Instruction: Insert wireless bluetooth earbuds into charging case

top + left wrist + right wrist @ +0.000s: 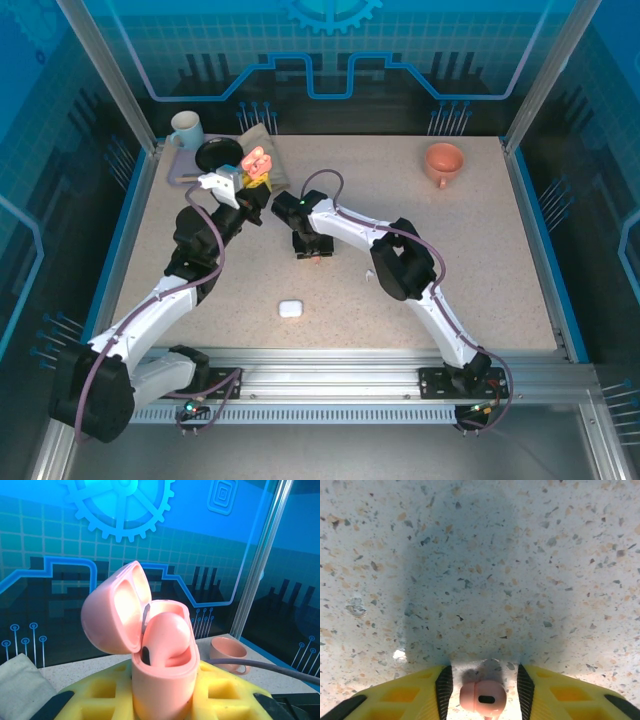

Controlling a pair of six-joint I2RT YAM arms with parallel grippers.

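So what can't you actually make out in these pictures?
Left wrist view: second slot of the pink case, hidden by the seated earbud.
Right wrist view: lower part of the loose earbud, cut off by the bottom edge.
Top view: the white case, too small to tell open or shut.

Earbud [482,698] on table [480,555] between right end effector [483,680] fingers [445,687]; second earbud [167,636] inside case [160,687]

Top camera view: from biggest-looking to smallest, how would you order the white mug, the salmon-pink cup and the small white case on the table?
Largest: the salmon-pink cup and the white mug, too alike in size to rank.
Smallest, clearly: the small white case.
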